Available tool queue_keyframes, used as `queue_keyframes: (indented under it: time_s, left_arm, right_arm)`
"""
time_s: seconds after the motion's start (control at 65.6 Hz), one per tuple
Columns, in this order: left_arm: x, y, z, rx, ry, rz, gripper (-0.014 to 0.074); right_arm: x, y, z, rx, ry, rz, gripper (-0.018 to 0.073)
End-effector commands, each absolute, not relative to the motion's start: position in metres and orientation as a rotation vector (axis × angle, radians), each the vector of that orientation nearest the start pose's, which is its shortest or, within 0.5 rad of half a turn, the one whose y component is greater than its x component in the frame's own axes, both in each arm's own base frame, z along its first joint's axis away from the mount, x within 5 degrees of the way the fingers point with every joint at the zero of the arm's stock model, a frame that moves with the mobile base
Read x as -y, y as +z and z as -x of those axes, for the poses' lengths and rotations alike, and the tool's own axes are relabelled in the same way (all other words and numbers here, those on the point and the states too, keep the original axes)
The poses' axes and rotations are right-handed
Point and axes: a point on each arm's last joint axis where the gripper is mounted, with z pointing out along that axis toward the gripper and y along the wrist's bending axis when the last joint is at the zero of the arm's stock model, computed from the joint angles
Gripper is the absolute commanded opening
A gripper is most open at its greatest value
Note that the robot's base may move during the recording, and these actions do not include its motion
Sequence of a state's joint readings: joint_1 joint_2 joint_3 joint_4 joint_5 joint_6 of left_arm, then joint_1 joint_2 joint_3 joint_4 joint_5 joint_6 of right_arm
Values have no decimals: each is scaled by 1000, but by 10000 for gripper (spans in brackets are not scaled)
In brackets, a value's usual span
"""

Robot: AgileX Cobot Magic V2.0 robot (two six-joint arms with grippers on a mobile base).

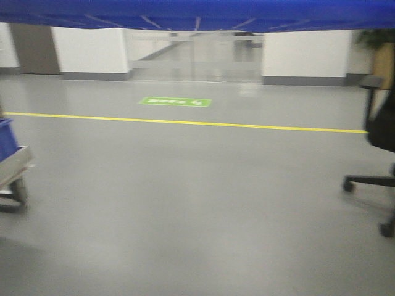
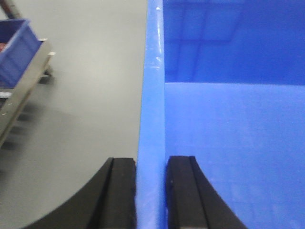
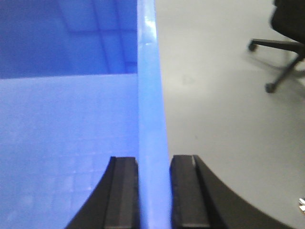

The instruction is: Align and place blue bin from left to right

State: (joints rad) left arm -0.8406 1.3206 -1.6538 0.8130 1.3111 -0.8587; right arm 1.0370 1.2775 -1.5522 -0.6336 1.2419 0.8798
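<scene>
In the front view, a large rectangular medium-blue plastic crate, the blue bin [image 1: 197,13], shows only as a band along the top edge. It hangs clear above the smooth grey floor [image 1: 197,216] and touches nothing there. It runs across the whole width, so its long axis appears to lie crosswise, from the left arm's side to the right arm's. At the left edge a metal wheeled cart [image 1: 13,169] carries a darker blue plastic bin [image 1: 6,135]. A black office chair [image 1: 379,154] stands at the right edge. A thin yellow floor line [image 1: 185,122] and a green floor marking [image 1: 176,101] lie ahead.

In the left wrist view, the left gripper [image 2: 151,164] straddles the thick rim of the blue bin [image 2: 228,143]. One black finger is outside the wall and one inside, both pressed against the rim, so the jaws are clamped on it. The bin's hollow lies to that gripper's right. The cart [image 2: 28,81] and its darker bin [image 2: 14,52] sit well apart on the floor to its left.

In the right wrist view, the right gripper [image 3: 153,164] mirrors this. Its jaws are closed on the opposite rim, with the blue bin [image 3: 62,143] on its left and the chair [image 3: 286,43] off to its right.

Each arm holds one end, so neither is nearer. My judgement is that the rightward carry depends on both rims staying level and the crosswise axis staying square, with the chair the thing to steer clear of.
</scene>
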Motion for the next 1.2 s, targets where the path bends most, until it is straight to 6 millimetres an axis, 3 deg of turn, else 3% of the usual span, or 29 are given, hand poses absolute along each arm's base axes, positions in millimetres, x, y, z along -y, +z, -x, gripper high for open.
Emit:
queue_keyframes:
  time_s: [0.0, 1.189]
  left_arm:
    - [139, 493, -202, -2009, -24, 30, -111]
    - [139, 493, -202, -2009, -24, 30, -111]
  right_arm:
    - [-196, 483, -164, -1961, 472, 265, -166]
    - [-196, 483, -164, -1959, 475, 266, -166]
